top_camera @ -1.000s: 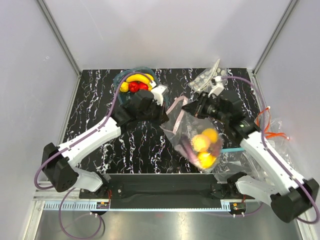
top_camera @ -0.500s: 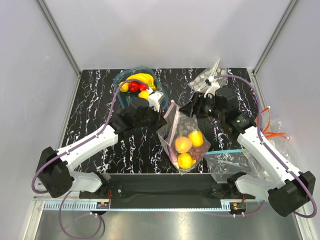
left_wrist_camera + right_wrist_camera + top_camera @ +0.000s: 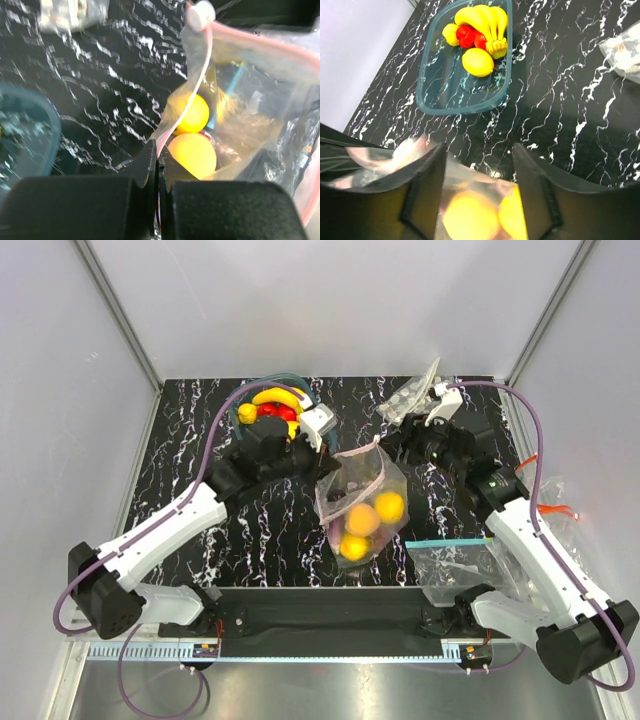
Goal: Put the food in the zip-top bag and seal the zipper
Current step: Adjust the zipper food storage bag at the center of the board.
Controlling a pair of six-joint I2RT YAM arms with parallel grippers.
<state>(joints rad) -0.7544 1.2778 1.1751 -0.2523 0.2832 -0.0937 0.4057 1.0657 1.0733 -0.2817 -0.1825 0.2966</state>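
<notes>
The zip-top bag [image 3: 362, 490] hangs over the table's middle with an orange round [image 3: 361, 518] and two yellow lemons [image 3: 390, 506] inside. My left gripper [image 3: 320, 462] is shut on the zipper at the bag's left mouth corner; in the left wrist view [image 3: 159, 159] its fingers pinch the pink strip [image 3: 202, 60], with fruit [image 3: 192, 155] behind the plastic. My right gripper [image 3: 393, 447] is open by the bag's right corner. In the right wrist view [image 3: 479, 155] its jaws stand wide apart over the bag [image 3: 475, 200]. More food, bananas [image 3: 482, 17], a lemon [image 3: 477, 62] and red fruit [image 3: 466, 34], sits in a tray.
The teal tray [image 3: 243, 395] stands at the back left, close behind my left arm. A clear bag with a teal-blue strip [image 3: 445, 542] lies at the front right. A small dotted clear packet [image 3: 412, 395] lies at the back right. Grey walls enclose the table.
The bag has shifted left toward the table's middle and its fruit has moved with it. The left gripper moved with the bag's corner. The right gripper has drawn back toward the back right.
</notes>
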